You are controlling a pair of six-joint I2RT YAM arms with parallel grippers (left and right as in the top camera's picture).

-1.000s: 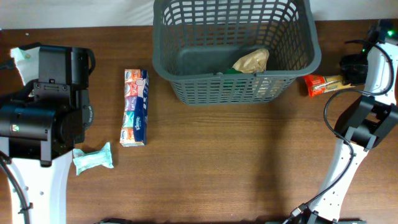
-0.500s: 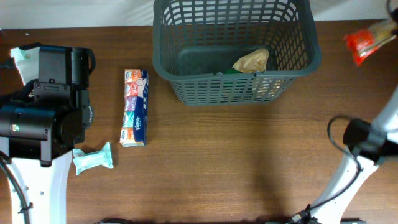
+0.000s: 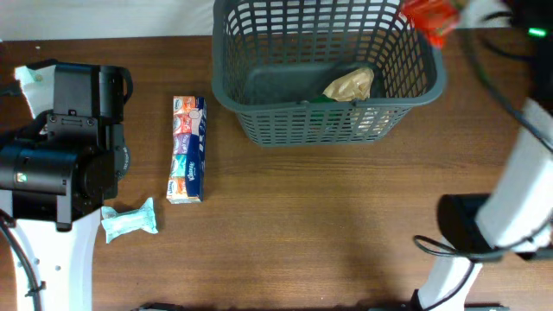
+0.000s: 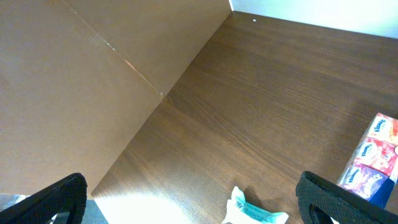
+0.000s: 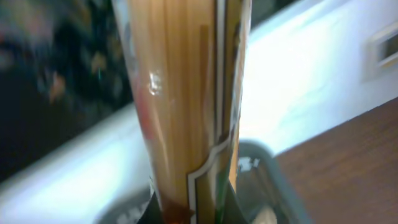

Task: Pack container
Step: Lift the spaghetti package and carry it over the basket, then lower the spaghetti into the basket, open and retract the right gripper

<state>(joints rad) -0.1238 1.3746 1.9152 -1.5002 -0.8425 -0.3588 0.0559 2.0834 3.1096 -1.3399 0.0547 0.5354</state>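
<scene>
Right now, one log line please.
left gripper open | right gripper shut on red packet, over container rim | brown bag in container | tissue pack on table

A dark brown wood-grain table fills most of the overhead view; a white strip runs beyond its far edge; in the left wrist view a lighter brown panel meets the tabletop along a straight edge, and a pale glare lies near the bottom; the right wrist view shows a blurred white wall with a pale rectangular plate.
</scene>
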